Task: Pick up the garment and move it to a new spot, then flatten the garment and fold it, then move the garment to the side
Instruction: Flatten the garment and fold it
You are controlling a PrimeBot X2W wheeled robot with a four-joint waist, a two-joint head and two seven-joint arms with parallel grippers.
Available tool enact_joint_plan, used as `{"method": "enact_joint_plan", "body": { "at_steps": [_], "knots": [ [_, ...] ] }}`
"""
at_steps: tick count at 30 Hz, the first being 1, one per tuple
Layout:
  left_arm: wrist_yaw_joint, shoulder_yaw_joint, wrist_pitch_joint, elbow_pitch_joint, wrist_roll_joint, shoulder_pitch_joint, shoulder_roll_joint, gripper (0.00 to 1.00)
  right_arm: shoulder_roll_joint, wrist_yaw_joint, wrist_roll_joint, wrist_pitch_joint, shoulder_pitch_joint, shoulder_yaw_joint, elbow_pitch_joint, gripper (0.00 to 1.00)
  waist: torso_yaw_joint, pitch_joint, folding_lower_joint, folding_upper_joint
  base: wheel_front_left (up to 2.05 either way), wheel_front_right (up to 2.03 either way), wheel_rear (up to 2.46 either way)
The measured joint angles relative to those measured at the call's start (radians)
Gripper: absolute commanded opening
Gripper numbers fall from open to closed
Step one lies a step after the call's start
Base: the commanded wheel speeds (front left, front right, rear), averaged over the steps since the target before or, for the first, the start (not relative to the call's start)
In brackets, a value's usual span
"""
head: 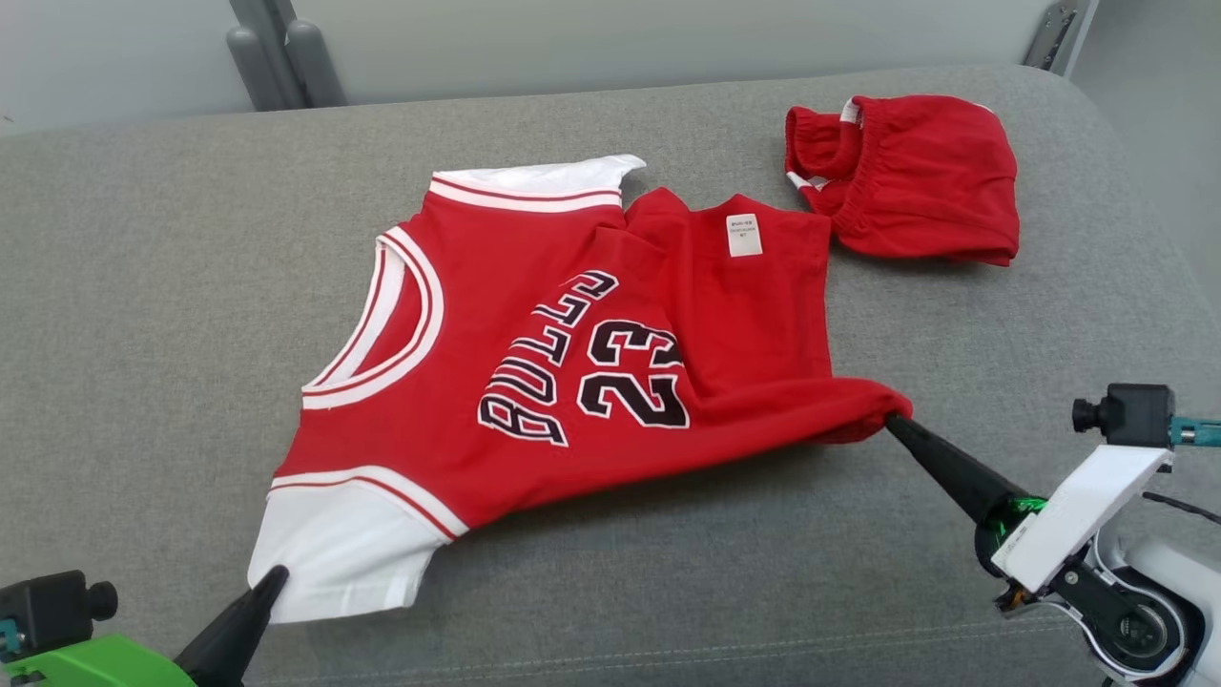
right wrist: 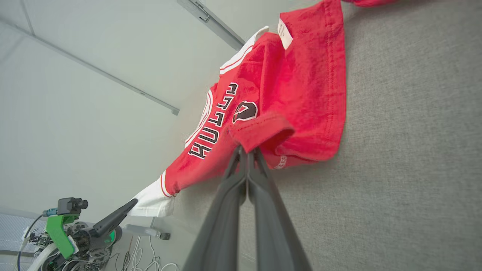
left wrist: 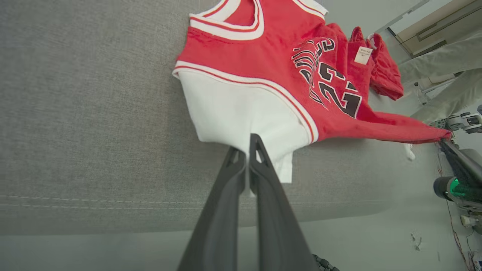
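**Head view, with both wrist views.** A grey upholstered cushion (head: pixel 143 286) is spanning the field and carrying everything else. The garment (head: pixel 534 315), a red jersey with white trim and white sleeves, is lying across the middle of the cushion. Its neck opening is pointing toward 9 o'clock and its hem toward 3 o'clock, and the lettering and the number 23 are facing up. Its far part is resting on the cushion, while its near edge is hanging stretched between the two grippers and casting a shadow beneath. A pair of red shorts (head: pixel 916 181) is sitting bunched at 2 o'clock from the garment, just beside its hem. The right gripper (head: pixel 897 422), entering from 4 o'clock, is holding its fingers pressed together on the near hem corner, which is riding raised off the cushion. The left gripper (head: pixel 272 577), entering from 7 o'clock, is clamping the edge of the near white sleeve. In the left wrist view its fingers (left wrist: pixel 261 169) are lying closed with white cloth between them. A small white label (head: pixel 744 235) is showing on the plain red panel at 1 o'clock from the number
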Motion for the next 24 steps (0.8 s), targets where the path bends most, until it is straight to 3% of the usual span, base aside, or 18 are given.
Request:
{"method": "enact_joint_plan", "body": {
  "at_steps": [3,8,17,24],
  "knots": [
    [-0.001,0.008,0.011,-0.026,-0.009,0.004,0.001,0.0,-0.023,0.0,0.028,-0.001,0.001,-0.015,-0.028,0.0,-0.001,0.0,0.0,0.0,0.0,0.0,0.0],
    [0.004,-0.02,0.04,-0.016,-0.013,0.02,-0.007,0.0,-0.067,0.0,0.027,0.075,0.048,0.056,0.001,0.0,-0.005,0.002,0.0,0.0,0.0,0.0,0.0],
    [0.005,0.048,-0.02,-0.047,-0.089,-0.048,-0.085,0.0,0.008,0.0,0.0,0.125,0.01,0.085,-0.044,0.0,-0.017,0.017,0.0,0.0,0.0,0.0,0.0],
    [0.005,0.071,-0.038,-0.026,-0.177,-0.133,-0.137,0.0,0.06,0.0,-0.001,0.113,-0.024,0.057,-0.006,0.0,-0.034,0.04,0.0,0.0,0.0,0.0,0.0]
  ]
}}
